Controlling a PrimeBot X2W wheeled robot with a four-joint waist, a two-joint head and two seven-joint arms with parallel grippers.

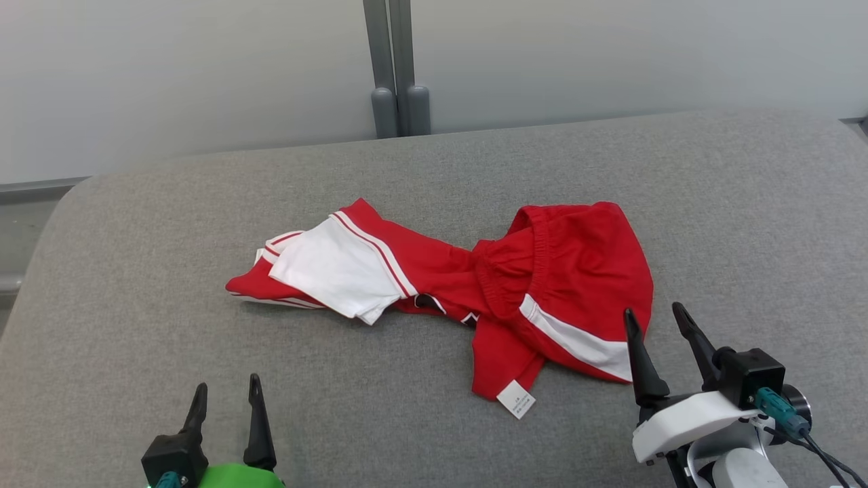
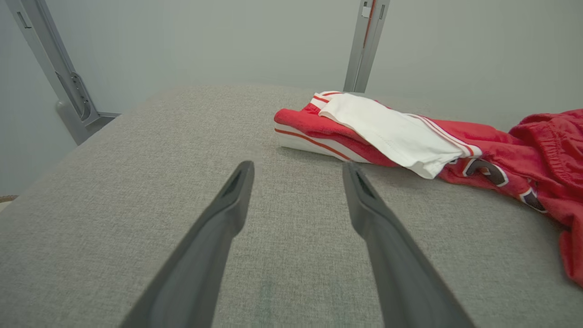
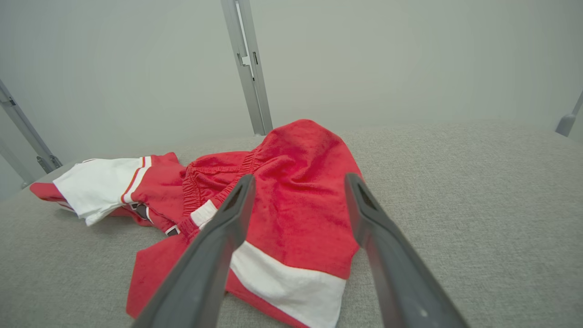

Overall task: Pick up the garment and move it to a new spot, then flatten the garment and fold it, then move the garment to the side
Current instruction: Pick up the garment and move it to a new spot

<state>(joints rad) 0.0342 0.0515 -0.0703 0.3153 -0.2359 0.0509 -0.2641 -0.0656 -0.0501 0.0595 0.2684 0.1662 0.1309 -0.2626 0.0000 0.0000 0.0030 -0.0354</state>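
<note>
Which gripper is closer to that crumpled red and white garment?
Right. The right gripper hovers at the crumpled red and white garment's near right edge; the left gripper sits apart from it, over the grey fabric surface.

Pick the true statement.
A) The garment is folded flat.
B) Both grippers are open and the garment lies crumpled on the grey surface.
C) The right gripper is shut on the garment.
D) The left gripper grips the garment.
B: the left gripper and right gripper each have fingers spread apart, and the garment lies bunched, ungripped, on the surface.
</note>
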